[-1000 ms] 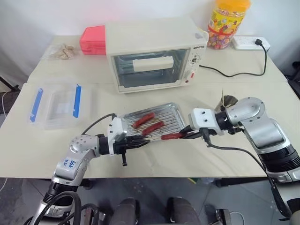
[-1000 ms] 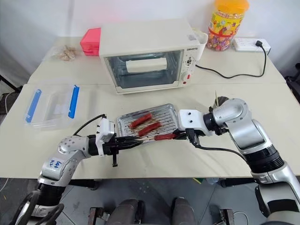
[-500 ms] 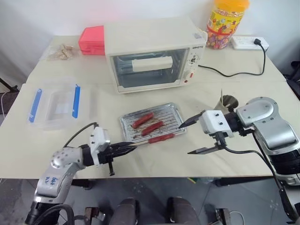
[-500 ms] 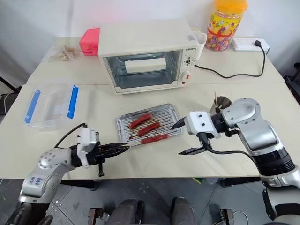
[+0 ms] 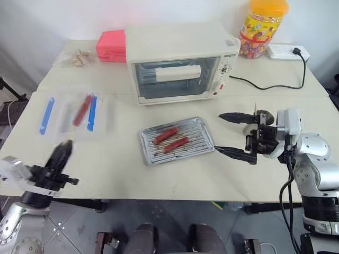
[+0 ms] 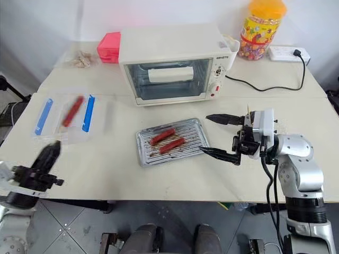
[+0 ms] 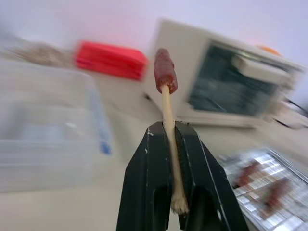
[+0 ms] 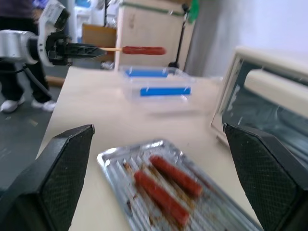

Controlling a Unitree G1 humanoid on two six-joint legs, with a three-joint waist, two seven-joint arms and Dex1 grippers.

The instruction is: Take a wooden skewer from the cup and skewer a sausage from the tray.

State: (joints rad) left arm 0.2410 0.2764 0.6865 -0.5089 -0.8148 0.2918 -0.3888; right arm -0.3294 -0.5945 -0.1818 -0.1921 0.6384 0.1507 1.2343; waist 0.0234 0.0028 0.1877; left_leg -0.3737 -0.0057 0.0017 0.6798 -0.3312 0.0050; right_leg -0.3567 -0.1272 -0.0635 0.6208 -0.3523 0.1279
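Note:
My left gripper (image 7: 167, 126) is shut on a thin wooden skewer (image 7: 168, 110) with a reddish-brown sausage (image 7: 165, 70) stuck on its tip. It hangs off the table's near left corner (image 5: 62, 151), and the skewered sausage (image 5: 82, 110) hovers over the clear box. The silvery tray (image 5: 201, 132) lies mid-table with two sausages (image 5: 165, 135) (image 5: 177, 144) on its rack. To the right of the tray, my right gripper (image 5: 233, 133) stands wide open and empty, pointing left. The grey-tan cup (image 5: 263, 114) shows partly behind that hand.
A white toaster oven (image 5: 177, 66) stands behind the tray. A clear plastic box with blue clips (image 5: 69, 114) sits at the left. A pink box (image 5: 111, 45), a candy jar (image 5: 262, 26) and a power strip (image 5: 286, 51) with its cable line the back.
My right gripper opened, let go of the sausage and drew back to the right. My left arm swung left and back from the tray, carrying the skewered sausage.

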